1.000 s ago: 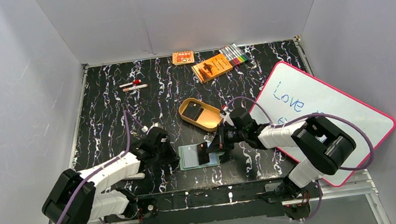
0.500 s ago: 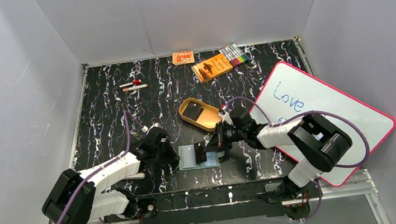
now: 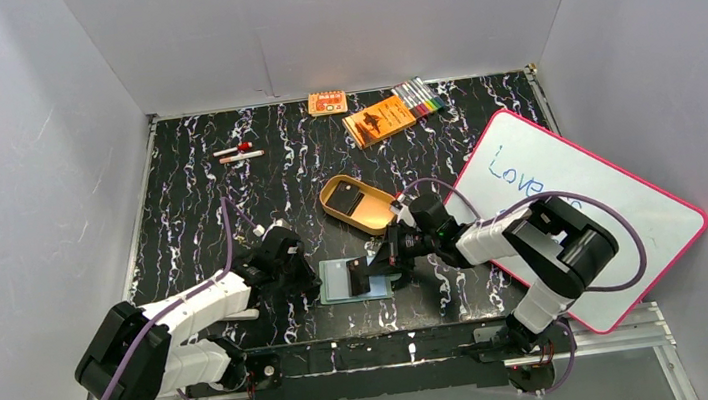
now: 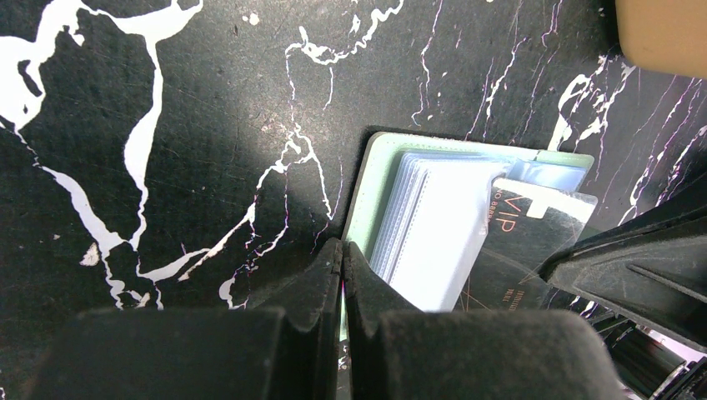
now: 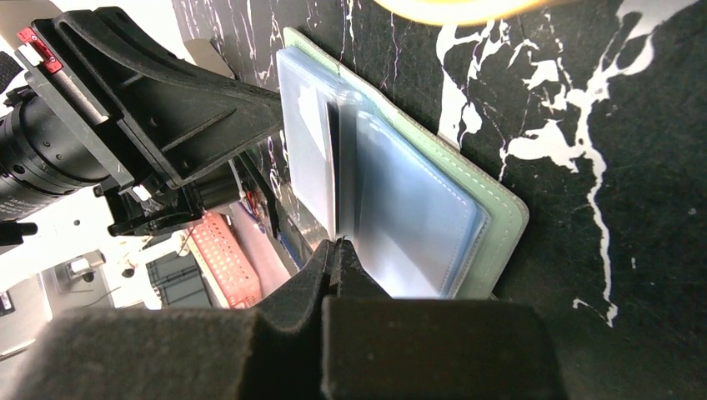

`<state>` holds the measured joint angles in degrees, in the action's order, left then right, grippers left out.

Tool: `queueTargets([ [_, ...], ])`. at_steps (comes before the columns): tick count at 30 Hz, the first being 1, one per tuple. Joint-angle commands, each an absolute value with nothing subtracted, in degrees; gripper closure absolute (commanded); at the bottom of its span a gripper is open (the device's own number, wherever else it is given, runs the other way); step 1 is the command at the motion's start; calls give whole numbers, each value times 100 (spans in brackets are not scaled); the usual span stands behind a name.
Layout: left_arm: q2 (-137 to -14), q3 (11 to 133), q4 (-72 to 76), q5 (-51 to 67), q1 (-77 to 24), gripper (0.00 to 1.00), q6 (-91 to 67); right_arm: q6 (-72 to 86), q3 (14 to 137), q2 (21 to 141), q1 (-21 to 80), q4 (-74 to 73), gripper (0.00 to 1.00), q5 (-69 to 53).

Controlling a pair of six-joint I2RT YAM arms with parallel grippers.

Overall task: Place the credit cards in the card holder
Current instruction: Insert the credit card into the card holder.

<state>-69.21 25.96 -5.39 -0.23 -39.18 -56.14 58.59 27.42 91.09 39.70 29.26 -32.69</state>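
The sage-green card holder (image 3: 339, 284) lies open on the black marbled table, its pale clear pockets fanned up (image 4: 433, 225). My left gripper (image 3: 311, 277) is shut, and its tips (image 4: 343, 258) press on the holder's left edge. My right gripper (image 3: 378, 266) is shut on a dark credit card (image 4: 517, 250) printed "VIP", whose top sits under a clear pocket. In the right wrist view that card (image 5: 336, 167) shows edge-on between the pockets, above the shut jaws (image 5: 333, 246). Another dark card (image 3: 351, 199) lies in the tan tray.
The tan oval tray (image 3: 377, 219) stands just behind the holder. A pink-framed whiteboard (image 3: 582, 204) fills the right side. An orange booklet (image 3: 379, 120), markers (image 3: 419, 99) and a small orange box (image 3: 327, 102) lie at the back, with pens (image 3: 239, 153) at the back left.
My right gripper has shifted a little left with the card, which now leans lower into the pockets. The left arm has not moved.
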Motion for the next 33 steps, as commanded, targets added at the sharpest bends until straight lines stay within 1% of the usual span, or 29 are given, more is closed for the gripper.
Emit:
queueTargets([
  [1, -6917, 2452, -848, -202, -3910, 100, -5571, 5979, 2757, 9204, 3941, 3311, 100, -3425],
  [14, -6840, 2402, -789, -108, -3911, 100, -5666, 6171, 2808, 9388, 3999, 3431, 100, -3439],
  [26, -6569, 2330, -823, -48, -3913, 100, -5795, 5919, 2947, 9050, 4134, 2681, 100, -2965],
  [33, -6527, 2256, -765, 0, -3905, 100, -5863, 5923, 3082, 9139, 4314, 2643, 100, -2895],
])
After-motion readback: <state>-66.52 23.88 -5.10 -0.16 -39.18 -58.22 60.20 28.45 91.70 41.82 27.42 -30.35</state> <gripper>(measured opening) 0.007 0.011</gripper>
